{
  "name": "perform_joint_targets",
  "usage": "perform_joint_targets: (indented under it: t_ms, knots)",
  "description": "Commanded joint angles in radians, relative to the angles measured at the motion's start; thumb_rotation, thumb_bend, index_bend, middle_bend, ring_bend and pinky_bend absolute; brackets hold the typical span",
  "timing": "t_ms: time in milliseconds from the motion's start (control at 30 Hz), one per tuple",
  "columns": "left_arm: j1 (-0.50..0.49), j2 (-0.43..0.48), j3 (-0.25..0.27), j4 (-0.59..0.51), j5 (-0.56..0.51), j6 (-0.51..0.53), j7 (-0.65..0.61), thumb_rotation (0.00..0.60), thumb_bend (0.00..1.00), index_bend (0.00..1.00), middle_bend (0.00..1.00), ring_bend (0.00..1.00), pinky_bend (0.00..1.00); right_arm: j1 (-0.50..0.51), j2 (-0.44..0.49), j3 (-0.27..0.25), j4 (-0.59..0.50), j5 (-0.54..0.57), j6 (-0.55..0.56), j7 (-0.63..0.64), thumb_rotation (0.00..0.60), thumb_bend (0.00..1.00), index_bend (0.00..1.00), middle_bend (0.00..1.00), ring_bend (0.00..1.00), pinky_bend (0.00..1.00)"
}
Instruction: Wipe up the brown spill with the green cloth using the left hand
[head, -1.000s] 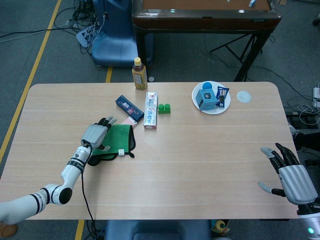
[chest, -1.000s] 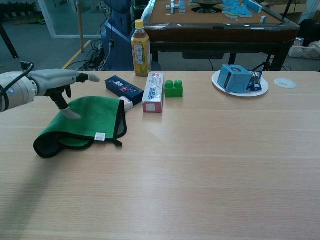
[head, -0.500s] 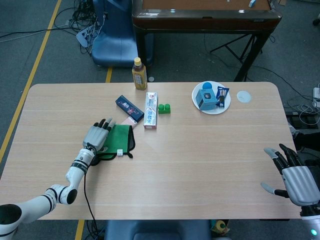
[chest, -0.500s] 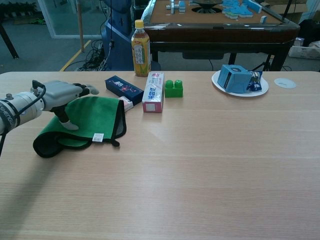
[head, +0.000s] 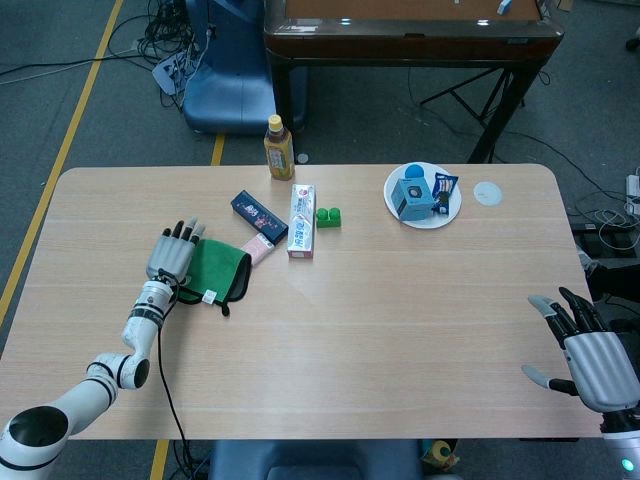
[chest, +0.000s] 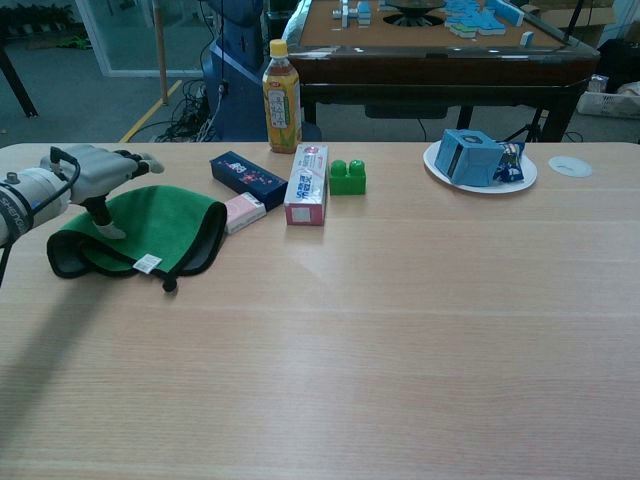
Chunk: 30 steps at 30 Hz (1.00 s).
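Observation:
The green cloth (head: 217, 272) (chest: 152, 229) lies folded on the left part of the table, a white tag at its near edge. My left hand (head: 171, 255) (chest: 93, 172) rests on the cloth's left edge with fingers stretched out flat and the thumb pressing down into the fabric. No brown spill shows on the wood in either view. My right hand (head: 585, 348) hovers open at the table's near right corner, seen only in the head view.
Right of the cloth lie a pink box (chest: 243, 212), a dark blue box (chest: 248, 179), a toothpaste box (chest: 308, 184) and a green brick (chest: 347, 177). A tea bottle (chest: 281, 97) stands behind them. A white plate (chest: 480, 186) with blue items sits far right.
My left hand has slid left with the cloth under it. The cloth now lies clear of the pink box. The right hand has barely shifted.

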Motion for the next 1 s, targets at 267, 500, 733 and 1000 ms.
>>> perform_joint_targets:
  t_ms: [267,500,733,1000]
  knots:
    - [0.043,0.087,-0.051,-0.174,0.003,0.091,-0.076,0.600,0.17,0.00,0.00,0.00,0.17,0.005,-0.002,0.004,0.002,0.003,-0.007,0.002,0.600,0.18,0.08,0.20,0.04,0.09]
    - [0.143,0.244,-0.052,-0.518,-0.011,0.218,-0.036,0.600,0.17,0.00,0.00,0.00,0.17,0.016,-0.002,0.007,0.006,0.002,-0.021,0.010,0.600,0.18,0.08,0.20,0.04,0.09]
    - [0.244,0.372,-0.015,-0.727,0.000,0.319,-0.033,0.600,0.17,0.00,0.00,0.00,0.17,0.024,-0.004,0.008,0.015,0.010,-0.036,0.019,0.600,0.18,0.08,0.20,0.04,0.09]
    - [0.380,0.487,0.028,-0.892,0.016,0.478,-0.034,0.600,0.17,0.00,0.00,0.00,0.17,0.049,-0.014,0.011,0.040,0.002,-0.064,0.042,0.600,0.18,0.08,0.20,0.04,0.09]
